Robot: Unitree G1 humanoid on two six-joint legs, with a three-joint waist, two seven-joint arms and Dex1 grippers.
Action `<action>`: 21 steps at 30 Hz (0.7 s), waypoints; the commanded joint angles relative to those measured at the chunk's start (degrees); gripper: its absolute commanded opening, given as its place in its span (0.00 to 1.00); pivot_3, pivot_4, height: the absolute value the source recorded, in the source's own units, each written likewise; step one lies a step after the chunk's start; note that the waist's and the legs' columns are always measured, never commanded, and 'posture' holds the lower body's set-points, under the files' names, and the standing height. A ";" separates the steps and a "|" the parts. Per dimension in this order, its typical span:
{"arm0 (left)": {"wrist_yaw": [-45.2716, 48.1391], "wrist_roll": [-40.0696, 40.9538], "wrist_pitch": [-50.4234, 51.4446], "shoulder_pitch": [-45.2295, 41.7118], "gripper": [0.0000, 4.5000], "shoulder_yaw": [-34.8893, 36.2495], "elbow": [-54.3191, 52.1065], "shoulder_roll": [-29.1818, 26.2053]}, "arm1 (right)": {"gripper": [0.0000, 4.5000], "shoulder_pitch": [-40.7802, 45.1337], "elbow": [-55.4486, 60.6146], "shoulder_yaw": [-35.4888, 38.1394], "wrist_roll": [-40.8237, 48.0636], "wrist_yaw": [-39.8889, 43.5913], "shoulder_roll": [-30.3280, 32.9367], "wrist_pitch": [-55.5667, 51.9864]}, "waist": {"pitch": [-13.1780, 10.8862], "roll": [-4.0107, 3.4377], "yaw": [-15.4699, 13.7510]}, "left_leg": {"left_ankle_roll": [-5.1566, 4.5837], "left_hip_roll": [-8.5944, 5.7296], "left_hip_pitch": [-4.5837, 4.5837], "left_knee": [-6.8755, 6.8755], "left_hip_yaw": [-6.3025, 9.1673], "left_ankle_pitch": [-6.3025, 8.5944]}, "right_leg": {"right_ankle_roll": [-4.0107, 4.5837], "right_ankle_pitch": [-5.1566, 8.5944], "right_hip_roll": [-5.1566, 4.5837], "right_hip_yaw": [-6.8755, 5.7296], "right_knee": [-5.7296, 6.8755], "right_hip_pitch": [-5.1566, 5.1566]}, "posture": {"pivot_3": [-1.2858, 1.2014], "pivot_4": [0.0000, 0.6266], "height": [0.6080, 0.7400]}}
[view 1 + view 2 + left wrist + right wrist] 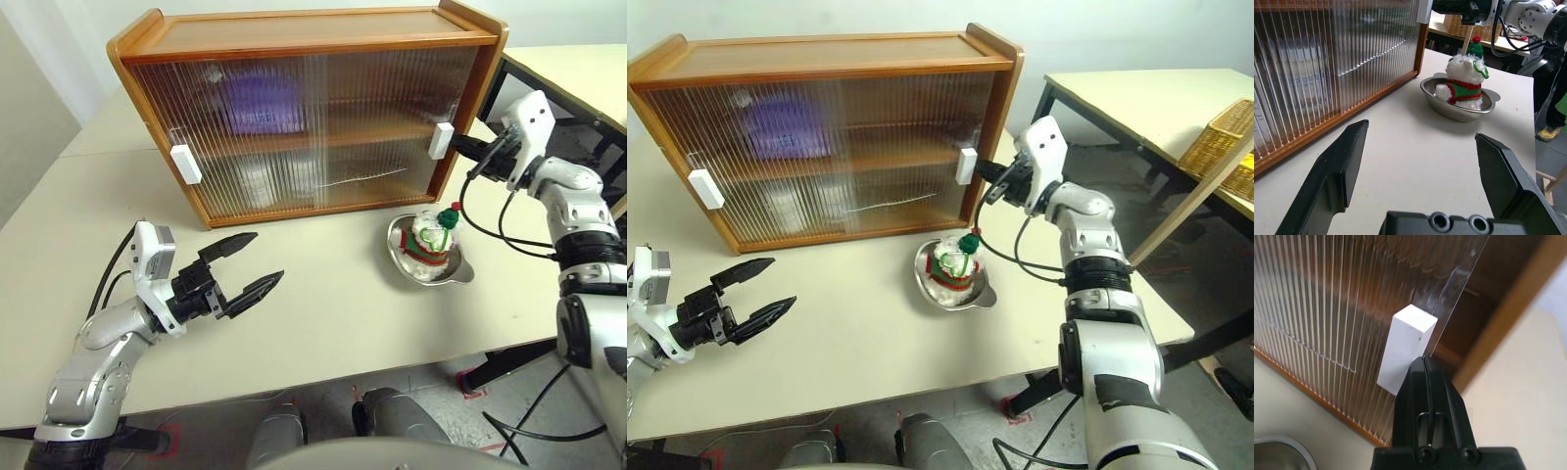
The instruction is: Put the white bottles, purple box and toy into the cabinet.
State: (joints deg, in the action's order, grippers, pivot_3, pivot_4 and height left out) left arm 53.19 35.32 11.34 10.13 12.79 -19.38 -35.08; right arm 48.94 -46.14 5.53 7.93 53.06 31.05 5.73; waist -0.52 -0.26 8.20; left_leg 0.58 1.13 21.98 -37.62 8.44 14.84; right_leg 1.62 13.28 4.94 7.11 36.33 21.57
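Observation:
The wooden cabinet stands at the back of the table with both ribbed doors across its front. The purple box shows blurred behind the left door on the upper shelf. Pale shapes on the lower shelf may be the white bottles; I cannot tell. The toy sits upright in a steel bowl in front of the cabinet's right end. My right gripper is shut, its tip against the right door's white handle beside the door's edge. My left gripper hovers open and empty over the table's front left.
The left door's white handle is near the cabinet's left end. A second table with a wicker basket stands off to the right across a gap. The table's front edge runs beneath my left arm.

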 commanded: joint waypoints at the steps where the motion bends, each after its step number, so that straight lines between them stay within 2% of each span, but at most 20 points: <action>1: -0.16 -0.76 0.12 0.25 1.00 0.18 -0.16 -0.35 | 0.00 0.43 2.87 -1.39 0.60 0.86 -1.88 -1.84 | 0.00 -0.01 0.11 | 0.00 0.01 0.00 0.01 -0.01 0.00 | 0.01 -0.01 0.02 0.00 0.00 0.01 | 0.45 0.01 1.00; 10: -0.63 -1.13 -0.17 0.64 1.00 0.04 -0.17 -0.13 | 0.00 0.93 7.89 -1.85 3.47 1.56 -7.38 -6.92 | -0.01 -0.01 0.06 | 0.00 0.06 0.11 0.06 -0.02 0.00 | 0.06 -0.02 0.04 -0.02 0.01 0.18 | 0.45 0.01 1.00; 21: -0.78 -1.35 0.28 -0.18 1.00 0.08 0.01 -0.14 | 0.00 3.26 6.07 -3.10 3.69 2.44 -12.87 -5.82 | -0.02 -0.03 -0.01 | 0.00 0.16 0.35 0.07 -0.01 0.00 | 0.19 -0.10 0.07 -0.05 0.10 0.51 | 0.46 0.03 1.00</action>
State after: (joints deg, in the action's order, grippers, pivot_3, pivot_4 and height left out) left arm 52.60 34.30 11.31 10.04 12.78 -19.37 -35.07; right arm 51.49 -39.61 3.09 11.08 55.17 18.74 -0.44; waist -0.53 -0.29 8.18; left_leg 0.58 1.29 22.34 -37.54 8.43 14.84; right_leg 1.82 13.18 5.01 7.07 36.43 22.08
